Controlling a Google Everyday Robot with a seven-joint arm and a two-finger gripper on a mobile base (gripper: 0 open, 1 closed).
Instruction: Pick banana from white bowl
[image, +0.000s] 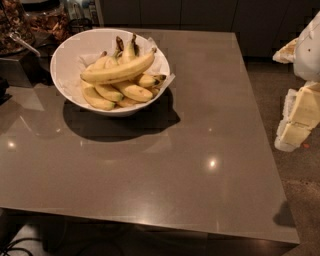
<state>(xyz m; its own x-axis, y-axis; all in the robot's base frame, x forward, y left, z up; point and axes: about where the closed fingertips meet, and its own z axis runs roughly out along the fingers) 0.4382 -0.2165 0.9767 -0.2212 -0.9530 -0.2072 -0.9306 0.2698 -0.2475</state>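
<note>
Table (165, 190): one, big square top, smooth glossy grey-brown, flat, mirror-like sheen with small light spots. Takes up most of the view. Speckled floor (300, 170) past its right edge, dark cabinet fronts (200, 12) behind.

White bowl (62, 65): one, wide, round, glossy, smooth rim. Stands on the table's far left part and throws a dark shadow to the front and right. Crinkled white paper lining (161, 82) inside, with a corner poking over the right rim.

Robot arm (310, 50): one, at the right edge, with white rounded shell pieces. The gripper (296, 125) below it is blocky, cream-white and matte. It hangs off the table's right side, over the floor, well apart from the bowl and touching nothing. Its fingers are wide apart.

Banana (117, 72): one, the longest, gently curved, smooth bright yellow skin, pale pointed stem aimed up-right. Lies across the top of the pile inside the white bowl, resting on the others, roughly left to right.

Shorter bananas (134, 91): about eight, though some are half hidden so the count is not firm. They are stubby and yellow, several with dark brown tips. A few stand behind the long one with stems up, and the rest sit under and in front of it.

Glass jars (47, 20): two at the far left corner, clear, with brown lumpy contents. One thin metal handle (24, 44) slants beside them.
</note>
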